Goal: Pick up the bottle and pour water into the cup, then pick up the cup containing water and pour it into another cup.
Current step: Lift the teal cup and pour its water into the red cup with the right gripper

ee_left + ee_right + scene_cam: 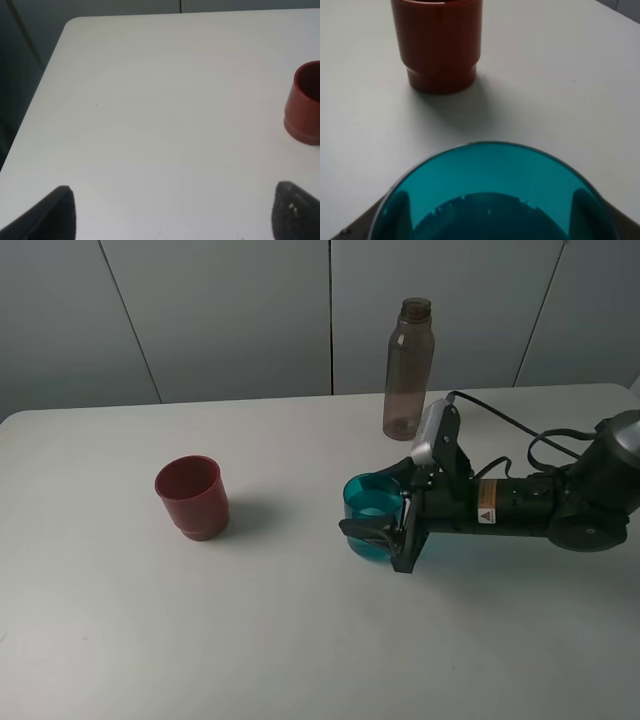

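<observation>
The teal translucent cup (362, 510) is held upright just above the white table right of centre, and a water line shows inside the cup (490, 200). My right gripper (380, 502) reaches in from the right and is shut on it, one finger on each side. In the right wrist view the right gripper (490, 212) shows its fingers through the cup's walls. The smoky bottle (408, 370) stands uncapped behind it, untouched. The dark red cup (192, 496) stands upright at the left, seen also as the red cup (437, 45) and the red cup (305, 105). My left gripper (172, 212) hovers open over bare table.
The white table (300, 640) ends at a rounded far-left corner (75, 22). A black cable (500, 420) loops from the right arm over the table behind the wrist. A grey panelled wall stands behind the table.
</observation>
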Tool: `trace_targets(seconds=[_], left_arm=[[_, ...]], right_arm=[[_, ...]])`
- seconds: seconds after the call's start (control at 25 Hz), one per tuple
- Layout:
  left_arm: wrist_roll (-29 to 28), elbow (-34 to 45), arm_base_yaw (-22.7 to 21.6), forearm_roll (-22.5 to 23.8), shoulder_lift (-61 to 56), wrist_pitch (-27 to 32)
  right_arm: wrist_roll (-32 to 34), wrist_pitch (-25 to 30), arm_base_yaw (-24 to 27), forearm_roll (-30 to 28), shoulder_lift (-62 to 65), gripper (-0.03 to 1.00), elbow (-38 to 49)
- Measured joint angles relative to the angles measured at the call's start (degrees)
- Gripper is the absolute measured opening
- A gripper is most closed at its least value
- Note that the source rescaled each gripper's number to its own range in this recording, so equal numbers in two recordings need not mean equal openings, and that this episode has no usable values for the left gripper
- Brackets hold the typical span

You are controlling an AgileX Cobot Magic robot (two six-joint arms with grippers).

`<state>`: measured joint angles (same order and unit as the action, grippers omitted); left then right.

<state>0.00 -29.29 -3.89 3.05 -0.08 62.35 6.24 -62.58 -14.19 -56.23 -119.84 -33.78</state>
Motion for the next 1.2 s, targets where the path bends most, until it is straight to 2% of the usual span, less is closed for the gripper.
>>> trace_targets(seconds=[0.16,0.4,0.64,0.92,1.2], left_arm=[[0.00,0.00,0.00,0.00,0.00,0.00],[0.00,0.00,0.00,0.00,0.00,0.00],[0.00,0.00,0.00,0.00,0.00,0.00],[0.00,0.00,0.00,0.00,0.00,0.00],[0.00,0.00,0.00,0.00,0.00,0.00]], right_arm=[[2.62,1.59,0.00,0.00,5.08,0.09,0.10],[9.98,9.39,0.00,0.00,15.05,0.09,0.21],[17.83,10.89,-0.40,0.00,22.86,0.09,0.21],[26.05,22.67,-8.91,-0.19,25.11,0.09,-5.67],[33.76,23.75,-14.09,0.17,22.41,0.09,-15.69]])
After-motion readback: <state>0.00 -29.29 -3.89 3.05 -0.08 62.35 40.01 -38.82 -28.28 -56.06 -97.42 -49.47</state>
